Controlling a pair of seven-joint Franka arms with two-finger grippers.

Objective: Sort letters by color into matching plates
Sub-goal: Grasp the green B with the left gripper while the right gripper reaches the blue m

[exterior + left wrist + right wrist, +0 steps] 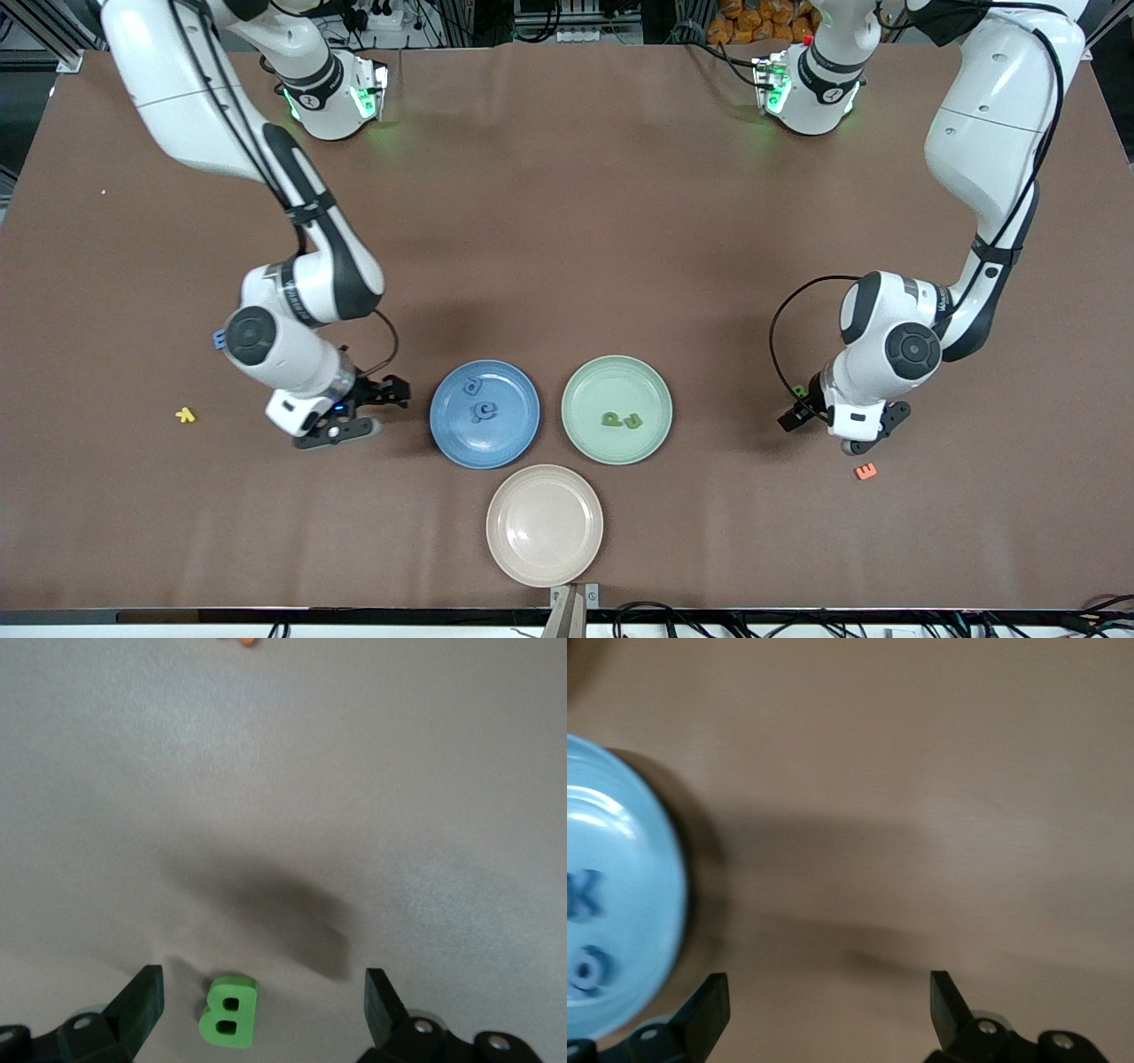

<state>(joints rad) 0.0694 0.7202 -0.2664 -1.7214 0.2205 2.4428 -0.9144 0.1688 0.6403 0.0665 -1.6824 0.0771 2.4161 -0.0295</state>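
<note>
Beige plate (544,525): nearest the front camera, bare. Orange letter (866,471): on the surface toward the left arm's end. Blue plate (485,413): just farther than the beige plate, two blue letters (480,400) inside. Green plate (617,409): beside the blue plate, two green letters (622,420) inside. Right gripper (376,409): fingers spread, empty, beside the blue plate. Left gripper (263,1005): fingers spread, low over green letter B (229,1012). Yellow letter (185,414): toward the right arm's end.

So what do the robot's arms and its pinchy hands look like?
Both arms are glossy white with rounded shells and dark grey or black joints. A thin black cable loops along each forearm. Green lights glow on the two bases at the table's edge. The left gripper and the right gripper are black, each with two short, flat fingers. The right one also shows a tiny blue light.
</note>
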